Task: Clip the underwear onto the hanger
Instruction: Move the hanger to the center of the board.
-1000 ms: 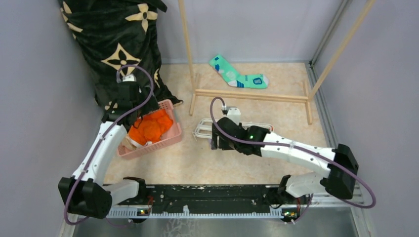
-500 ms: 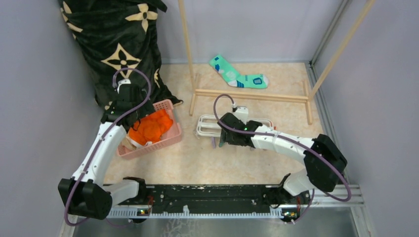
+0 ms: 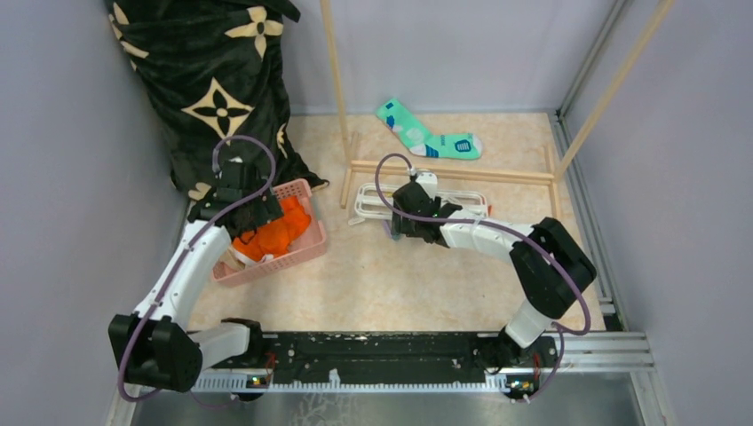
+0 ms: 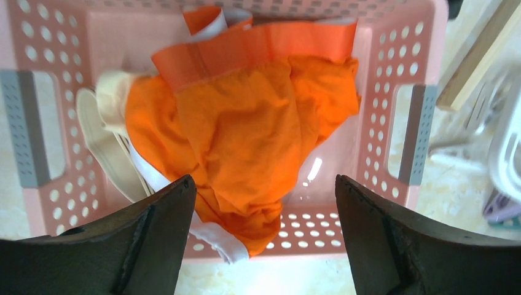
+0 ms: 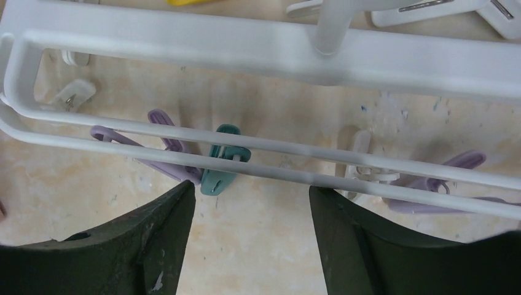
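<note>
Pickup step: the left end effector (image 4: pixel 263 184) hovers open and empty over the underwear (image 4: pixel 246 123), and the right end effector (image 5: pixel 250 190) likewise over the hanger (image 5: pixel 184 46). Next, lower and pinch.

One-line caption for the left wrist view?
Open left gripper hovers over orange underwear heaped in a pink basket beside a cream cloth.

Orange underwear (image 4: pixel 246 135) buries most of a cream cloth (image 4: pixel 105 138) in the basket (image 4: pixel 382 67); the hanger (image 5: pixel 184 52) runs off the right wrist view's top and sides.
</note>
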You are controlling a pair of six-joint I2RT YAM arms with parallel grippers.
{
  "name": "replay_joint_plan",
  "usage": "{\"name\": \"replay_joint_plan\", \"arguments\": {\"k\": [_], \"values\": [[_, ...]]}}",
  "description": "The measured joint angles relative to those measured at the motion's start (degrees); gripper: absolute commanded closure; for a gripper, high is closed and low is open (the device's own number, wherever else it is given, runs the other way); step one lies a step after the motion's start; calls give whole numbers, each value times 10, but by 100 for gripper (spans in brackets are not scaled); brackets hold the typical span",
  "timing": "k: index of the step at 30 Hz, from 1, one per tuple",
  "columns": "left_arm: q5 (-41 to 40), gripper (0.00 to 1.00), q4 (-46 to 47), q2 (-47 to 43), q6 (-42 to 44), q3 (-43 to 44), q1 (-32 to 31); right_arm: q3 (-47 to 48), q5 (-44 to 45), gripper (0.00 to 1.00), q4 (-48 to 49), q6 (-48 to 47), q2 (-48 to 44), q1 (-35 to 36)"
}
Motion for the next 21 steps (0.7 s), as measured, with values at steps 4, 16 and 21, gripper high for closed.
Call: {"name": "replay_joint_plan", "arguments": {"k": [4,16,21], "values": [[32,10,-15,-25,-25,-35,0,0,-29,29,53,-45,12,-21],[87,24,-52,-50,-92,-95,0,1,-84,29,131,-110,-23,-26],[73,27,-59,-41,-111,-97,-4,-25,-96,29,146,-101,-60,-26]]}}
